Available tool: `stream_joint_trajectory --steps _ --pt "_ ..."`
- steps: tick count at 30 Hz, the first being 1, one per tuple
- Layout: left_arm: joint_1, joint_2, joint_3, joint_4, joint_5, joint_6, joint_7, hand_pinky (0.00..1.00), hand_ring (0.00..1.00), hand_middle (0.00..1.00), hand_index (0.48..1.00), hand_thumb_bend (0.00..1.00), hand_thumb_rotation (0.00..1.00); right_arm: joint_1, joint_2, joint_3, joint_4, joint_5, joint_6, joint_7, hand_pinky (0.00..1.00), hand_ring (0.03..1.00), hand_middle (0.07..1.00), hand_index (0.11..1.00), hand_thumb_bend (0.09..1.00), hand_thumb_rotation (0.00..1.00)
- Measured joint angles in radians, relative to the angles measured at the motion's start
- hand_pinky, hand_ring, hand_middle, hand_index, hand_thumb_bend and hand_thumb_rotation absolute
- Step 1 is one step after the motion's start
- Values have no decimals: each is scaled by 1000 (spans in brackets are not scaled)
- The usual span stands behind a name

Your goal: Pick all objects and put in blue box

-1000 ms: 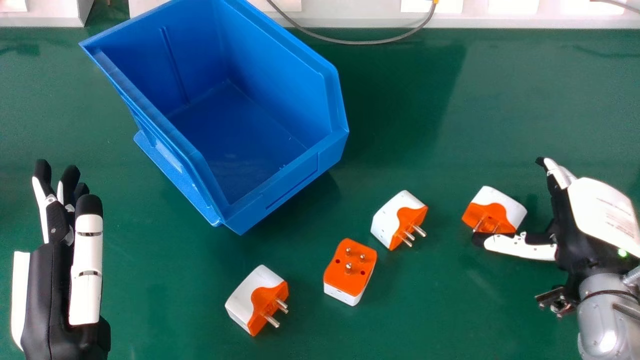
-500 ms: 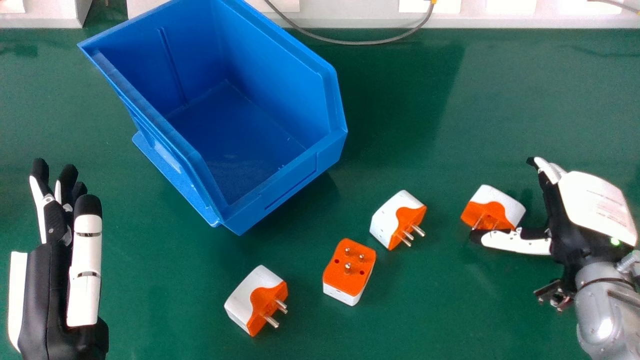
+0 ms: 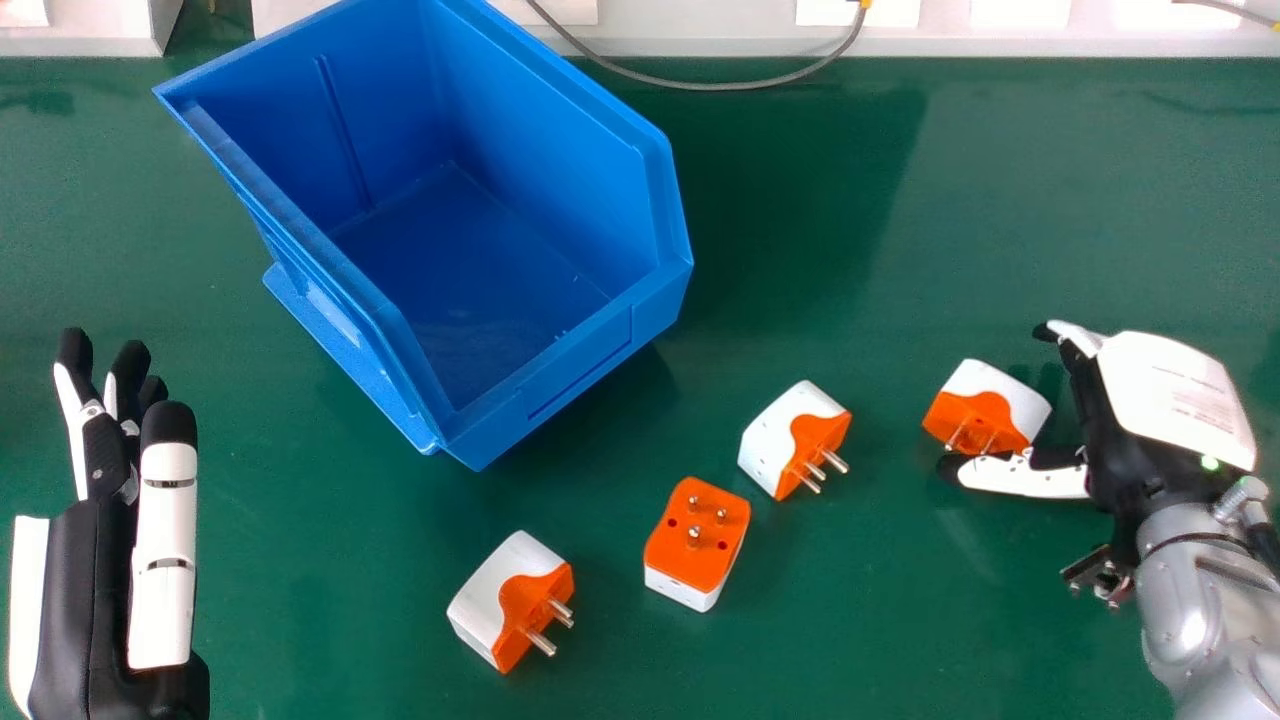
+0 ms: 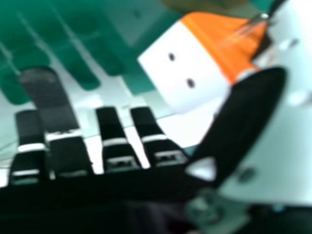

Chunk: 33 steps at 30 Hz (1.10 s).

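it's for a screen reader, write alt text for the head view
Four orange-and-white plug adapters lie on a green table near a blue storage bin. The right robot hand is beside the rightmost adapter; the left robot hand is at lower left.

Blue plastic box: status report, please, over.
Right hand open beside rightmost orange-and-white plug adapter; left hand open. Box empty. Another adapter lies between it and the first.

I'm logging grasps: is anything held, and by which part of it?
Nothing is held: the right hand is open, its thumb by the pronged side of the rightmost adapter; the left hand is empty.
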Motion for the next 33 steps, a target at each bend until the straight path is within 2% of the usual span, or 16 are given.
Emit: stream_joint_trajectory --steps 2,3,5,7,10,15,16,22,27,33 --pt "2 0 0 -2 0 0 0 1000 1000 1000 1000 438 906 -3 3 2 13 0 -14 -18 563 634 681 678 628 386" --pt "3 0 0 -3 0 1 0 1000 1000 1000 1000 442 905 -5 5 4 18 0 -28 -30 500 560 608 608 578 354" --pt "3 0 -1 -4 0 1 0 1000 1000 1000 1000 430 907 -16 6 17 28 0 -50 -44 405 449 496 522 524 220" --pt "3 0 -1 -5 1 1 1 1000 1000 1000 1000 430 921 -28 6 27 40 -1 -69 -56 343 386 433 488 502 170" --pt "3 -1 -1 -5 1 1 6 1000 1000 1000 1000 415 925 -53 9 48 60 -12 -82 -78 290 337 380 475 494 157" --pt "8 -2 -2 -5 -1 1 10 1000 1000 1000 1000 400 915 -76 9 57 100 -13 -96 -102 242 297 351 473 491 155" --pt "6 -2 -2 -5 -1 1 11 1000 1000 1000 1000 405 914 -79 9 58 106 -13 -102 -102 258 311 360 473 491 155" --pt "4 -4 -10 -5 0 7 14 1000 1000 1000 1000 433 906 -87 9 61 113 -6 -116 -97 247 288 343 473 491 156" --pt "7 -7 -10 -7 3 15 20 1000 1000 1000 1000 429 920 -83 8 54 105 15 -116 -79 283 339 409 480 490 153" --pt "7 -8 -10 -7 1 14 16 1000 1000 1000 1000 438 905 -65 8 45 74 20 -100 -72 177 232 307 475 490 151"
